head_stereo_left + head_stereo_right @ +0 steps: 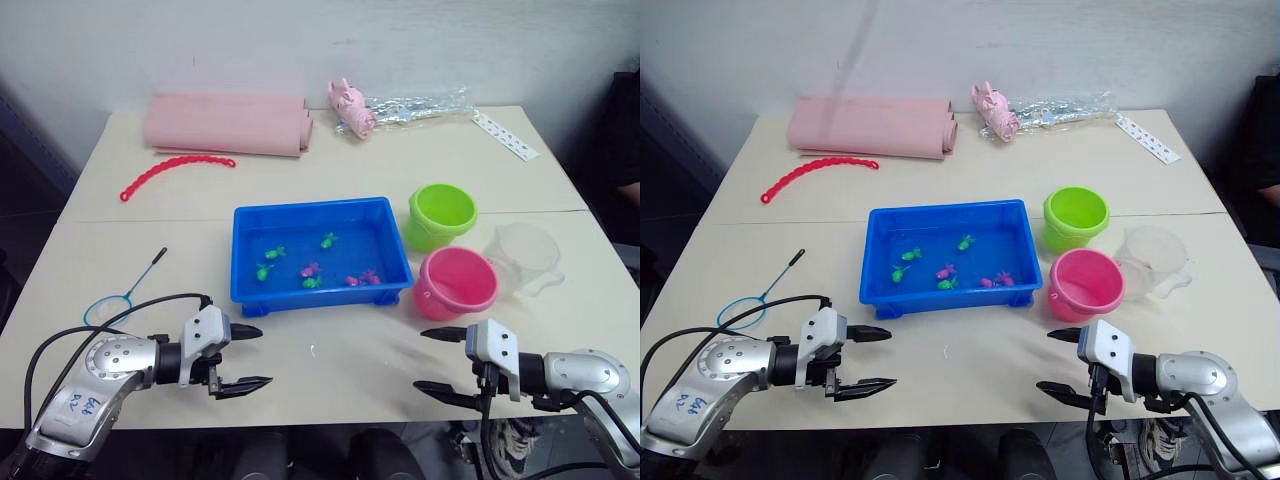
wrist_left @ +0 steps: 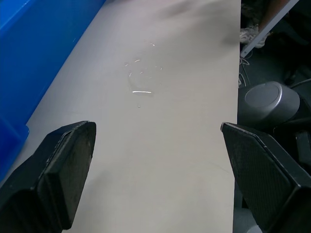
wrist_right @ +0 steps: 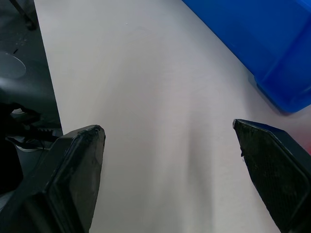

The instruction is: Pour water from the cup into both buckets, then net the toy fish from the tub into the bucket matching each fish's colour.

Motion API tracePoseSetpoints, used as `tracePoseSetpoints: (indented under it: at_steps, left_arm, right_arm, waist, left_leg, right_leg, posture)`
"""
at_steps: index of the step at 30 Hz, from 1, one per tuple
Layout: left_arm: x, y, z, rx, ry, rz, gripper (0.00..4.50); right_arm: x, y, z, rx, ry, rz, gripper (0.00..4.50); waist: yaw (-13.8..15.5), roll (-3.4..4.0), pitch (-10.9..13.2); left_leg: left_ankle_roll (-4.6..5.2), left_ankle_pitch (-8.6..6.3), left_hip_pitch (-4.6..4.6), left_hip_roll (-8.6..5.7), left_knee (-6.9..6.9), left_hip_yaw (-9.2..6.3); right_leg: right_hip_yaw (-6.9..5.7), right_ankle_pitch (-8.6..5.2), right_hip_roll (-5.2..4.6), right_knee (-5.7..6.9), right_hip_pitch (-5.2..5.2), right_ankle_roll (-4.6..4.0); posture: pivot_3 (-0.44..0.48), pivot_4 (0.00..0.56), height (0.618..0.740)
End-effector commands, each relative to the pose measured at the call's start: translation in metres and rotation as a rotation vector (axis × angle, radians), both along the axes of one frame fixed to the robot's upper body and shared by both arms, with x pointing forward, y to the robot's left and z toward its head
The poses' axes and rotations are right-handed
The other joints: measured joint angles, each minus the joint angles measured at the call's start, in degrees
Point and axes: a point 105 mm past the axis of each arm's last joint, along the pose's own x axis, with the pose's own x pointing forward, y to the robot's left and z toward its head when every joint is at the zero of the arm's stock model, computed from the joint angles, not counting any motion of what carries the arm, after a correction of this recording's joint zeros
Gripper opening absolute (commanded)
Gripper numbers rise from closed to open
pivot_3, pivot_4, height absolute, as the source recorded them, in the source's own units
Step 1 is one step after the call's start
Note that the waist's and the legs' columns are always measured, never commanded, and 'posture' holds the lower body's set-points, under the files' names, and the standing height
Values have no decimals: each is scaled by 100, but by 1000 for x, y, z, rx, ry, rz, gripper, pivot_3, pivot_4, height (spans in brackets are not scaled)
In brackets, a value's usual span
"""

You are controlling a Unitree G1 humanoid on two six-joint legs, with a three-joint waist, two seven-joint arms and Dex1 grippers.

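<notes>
Near the table's (image 1: pixel 330 390) front edge, left gripper (image 1: pixel 250 358) and right gripper (image 1: pixel 437 362), both spread wide, empty. Beyond and between them, tub (image 1: pixel 245 265) holding toy fish (image 1: pixel 311 269); net (image 1: pixel 112 304) left; buckets (image 1: pixel 456 283) and cup (image 1: pixel 523 252) right.

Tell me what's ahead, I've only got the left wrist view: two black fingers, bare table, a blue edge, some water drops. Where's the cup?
Observer: The cup stands on the robot's right side of the table, beside the pink bucket, away from both grippers.
Operator: Is the net anywhere near my left gripper?
Observer: Yes. The net lies flat on the table just beyond the left arm, farther left than the left gripper.
Operator: What's the right gripper doing?
Observer: The right gripper hangs open and empty over the table's near edge, in front of the pink bucket.
</notes>
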Motion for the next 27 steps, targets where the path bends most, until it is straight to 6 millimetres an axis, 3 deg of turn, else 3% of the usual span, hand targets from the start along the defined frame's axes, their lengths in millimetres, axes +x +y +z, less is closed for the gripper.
tracePoseSetpoints:
  at_steps: [1, 4, 7, 11, 15, 21, 27]
  left_arm:
    - [-7, -4, 3, -32, 24, -37, 4500]
    - [-10, -17, 11, -84, 63, -79, 4500]
    - [-10, -31, 39, -202, 104, -136, 4500]
    - [-5, -50, 78, -320, 125, -243, 4500]
    - [10, -64, 122, -388, 82, -357, 4500]
    - [29, -78, 148, -364, 3, -421, 4500]
    - [36, -95, 156, -363, -46, -428, 4500]
  right_arm:
    - [-2, -1, 11, 1, -38, -2, 4482]
    - [-2, -7, 19, 33, -66, -87, 4482]
    - [2, -13, 35, 81, -115, -229, 4482]
    - [-12, -22, 55, 198, -83, -378, 4482]
    - [-25, -50, 72, 315, -102, -650, 4482]
    - [-31, -108, 71, 314, -160, -1079, 4482]
    - [-11, -154, 52, 308, -188, -1379, 4482]
  waist:
    - [0, 0, 0]
    - [28, 0, 0]
    - [24, -5, -3]
    - [52, -5, -4]
    - [49, -12, -8]
    - [-17, -15, -12]
    - [-11, -10, -16]
  left_leg:
    - [0, 0, 0, 0, 0, 0]
    - [0, 0, -3, 0, 0, -3]
    - [-2, 1, -4, 0, 4, -5]
    - [-6, 4, -3, -2, 8, -12]
    - [-10, 6, -5, -3, 5, -14]
    - [-13, 8, 7, -4, -6, 0]
    - [-18, 11, 12, -2, -11, 10]
  right_leg:
    - [0, 0, 0, 0, 0, 0]
    - [-3, 0, -1, 0, 0, 0]
    - [-3, 0, -1, 2, 1, 0]
    - [-5, 0, -2, 8, 4, 0]
    - [-9, 0, 4, 12, 4, 0]
    - [6, 0, 8, 11, 2, 0]
    - [26, 0, 14, 10, -2, 0]
  posture:
    - [0, 150, 740]
    - [0, 150, 740]
    - [0, 150, 740]
    - [0, 150, 740]
    - [0, 150, 740]
    - [0, 150, 740]
    - [0, 150, 740]
